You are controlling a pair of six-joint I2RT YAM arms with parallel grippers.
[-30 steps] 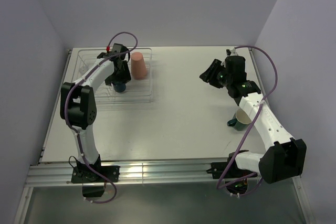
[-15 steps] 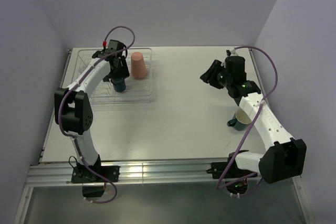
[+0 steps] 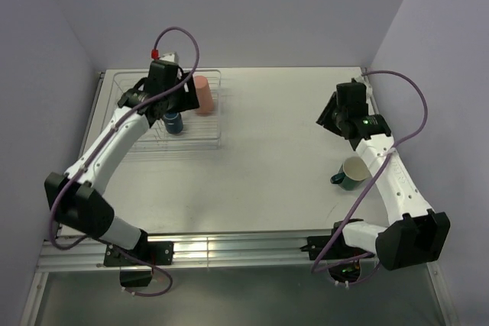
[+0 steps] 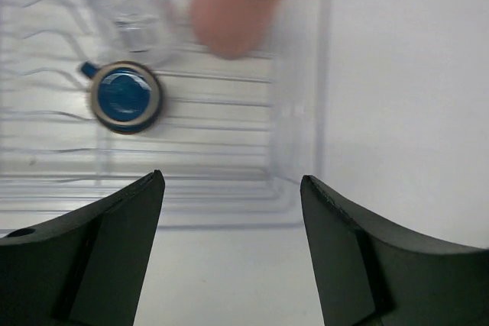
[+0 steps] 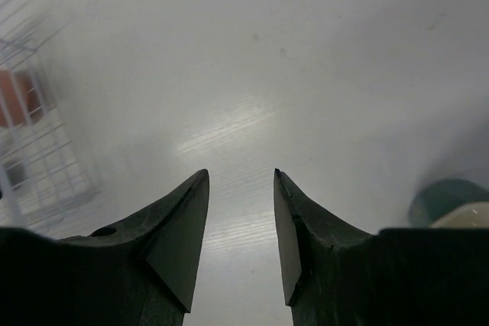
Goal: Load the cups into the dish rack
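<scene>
A clear wire dish rack [image 3: 202,135] holds a small navy mug [image 4: 124,97], a salmon-pink plastic tumbler [image 4: 237,5] and a clear glass tumbler [image 4: 134,13], with the left gripper [image 4: 231,182] above the rack, fingers spread and empty, while a teal mug with a cream inside [image 3: 351,173] sits well right of the rack near the right gripper [image 5: 241,175], its fingers also parted on nothing.

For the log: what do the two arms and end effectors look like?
Both the left arm and right arm have white links with black joint housings. A purple cable loops along each; the left's has a red connector. The left end effector and right end effector have black wedge-shaped fingers.
</scene>
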